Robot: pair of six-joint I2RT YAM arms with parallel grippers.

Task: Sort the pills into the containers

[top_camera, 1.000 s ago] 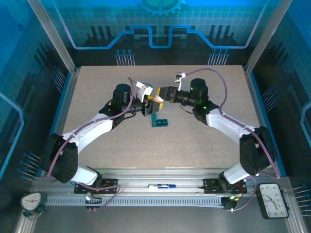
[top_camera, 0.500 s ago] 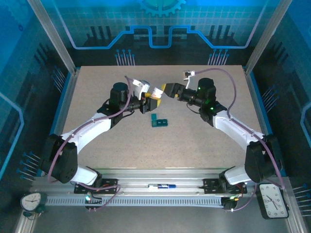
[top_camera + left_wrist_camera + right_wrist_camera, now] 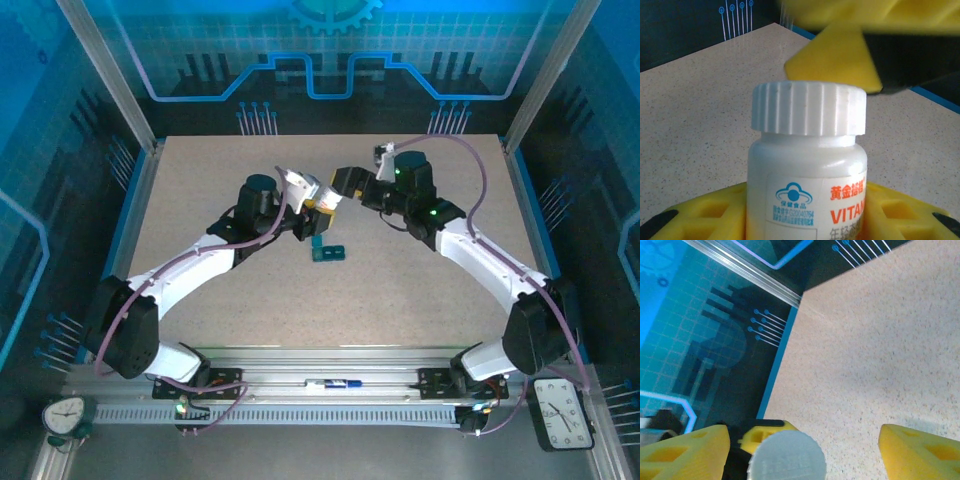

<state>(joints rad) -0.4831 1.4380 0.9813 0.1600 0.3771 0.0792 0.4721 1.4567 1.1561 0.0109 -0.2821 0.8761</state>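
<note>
One white bottle [image 3: 807, 150], seemingly one pill box [image 3: 327, 252]

Mid-counter [image 3: 420, 290] is crowded: your left hand [image 3: 312, 207] and right hand [image 3: 338, 187] sit nose to nose, white bottle [image 3: 807, 165] between them; teal pill box [image 3: 328, 252] lies just beside, on the near side; left arm [image 3: 190, 265] and right arm [image 3: 480, 260] slant inward, flanking it; far strip and side edges are bare, free to pass.
</note>
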